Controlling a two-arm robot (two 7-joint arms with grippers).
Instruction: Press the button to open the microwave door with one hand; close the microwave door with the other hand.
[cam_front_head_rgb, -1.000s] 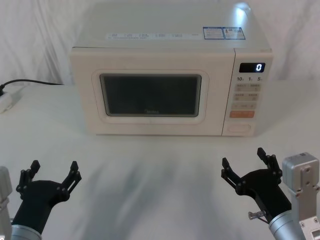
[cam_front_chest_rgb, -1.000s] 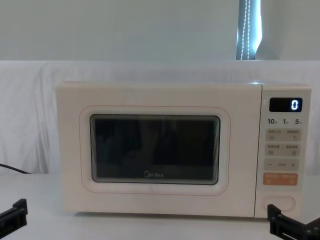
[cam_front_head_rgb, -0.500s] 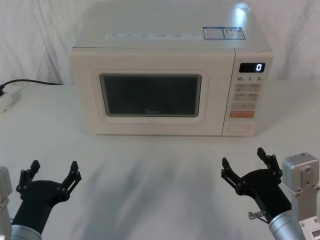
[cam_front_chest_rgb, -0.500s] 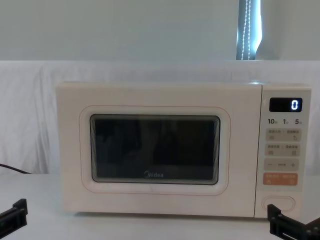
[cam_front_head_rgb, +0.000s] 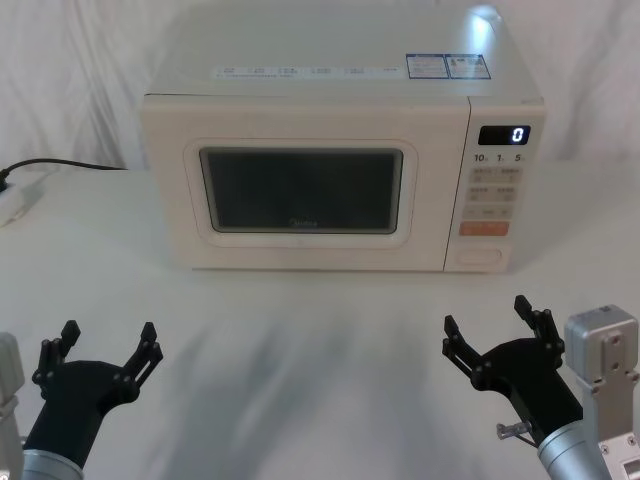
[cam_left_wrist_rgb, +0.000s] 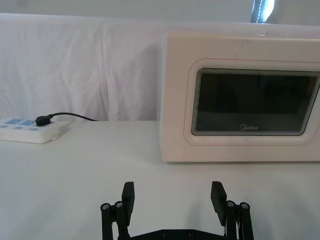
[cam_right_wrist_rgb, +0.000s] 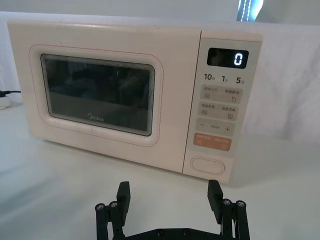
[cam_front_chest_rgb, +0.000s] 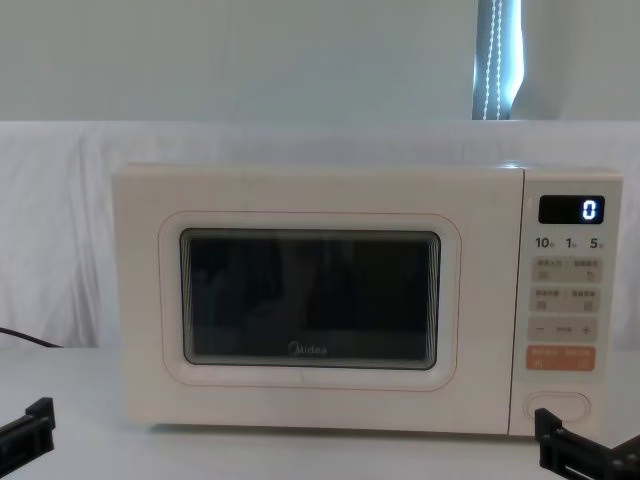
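Nearest the robot, the left gripper hovers low over the white table on the robot's left, its black fingers spread wide apart with nothing between them. The right gripper sits at much the same depth on the robot's right — also fully spread and empty, well short of the oven's front.

Farther back, the microwave stands squarely on the table, facing the robot. The microwave door lies flush with the body, shut, its dark window taking up most of the panel and the grey logo low on the glass. To the right of the door is the control panel: at its foot the button, a plain wide cream key, with the orange key just above it and the display reading 0 at the top. In the right wrist view the button lies ahead of the spread fingers, untouched.

At the far left of the table a white power strip rests with a black cable plugged in — well apart from the oven.
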